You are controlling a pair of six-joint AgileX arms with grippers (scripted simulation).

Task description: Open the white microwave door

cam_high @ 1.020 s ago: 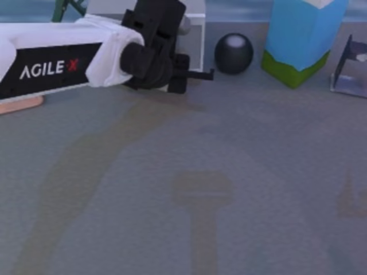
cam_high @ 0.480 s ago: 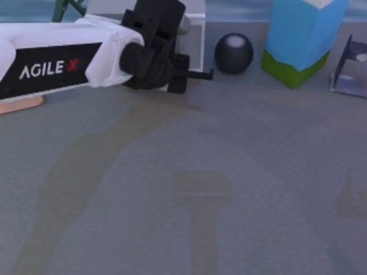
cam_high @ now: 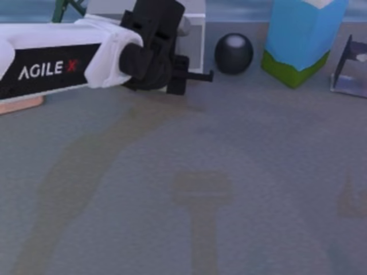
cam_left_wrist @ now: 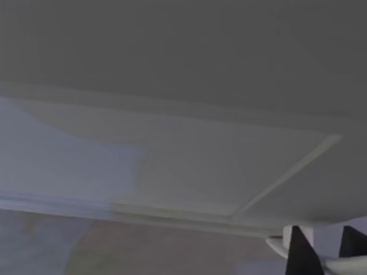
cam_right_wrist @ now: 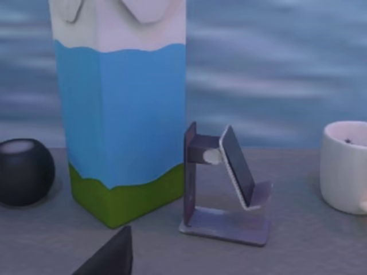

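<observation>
Seen from above, the white microwave (cam_high: pixel 192 34) stood at twelve o'clock on the table (cam_high: pixel 241 172), with the left arm (cam_high: pixel 63 60) reaching in from nine o'clock across its front. At the microwave's three o'clock sat a round speaker (cam_high: pixel 233 52), then a tall carton (cam_high: pixel 301 40), then a phone stand (cam_high: pixel 350 71) with a tilted rest (cam_right_wrist: pixel 238 166). A mug (cam_right_wrist: pixel 344 166) stood beyond the stand.

I see a grey table (cam_high: pixel 229 172). Along its far edge stand the white microwave (cam_high: pixel 195 34), a black ball (cam_high: pixel 233 52), a blue-and-green carton (cam_high: pixel 301 37), a small phone stand (cam_high: pixel 350 71), and a white cup (cam_right_wrist: pixel 344 166).
</observation>
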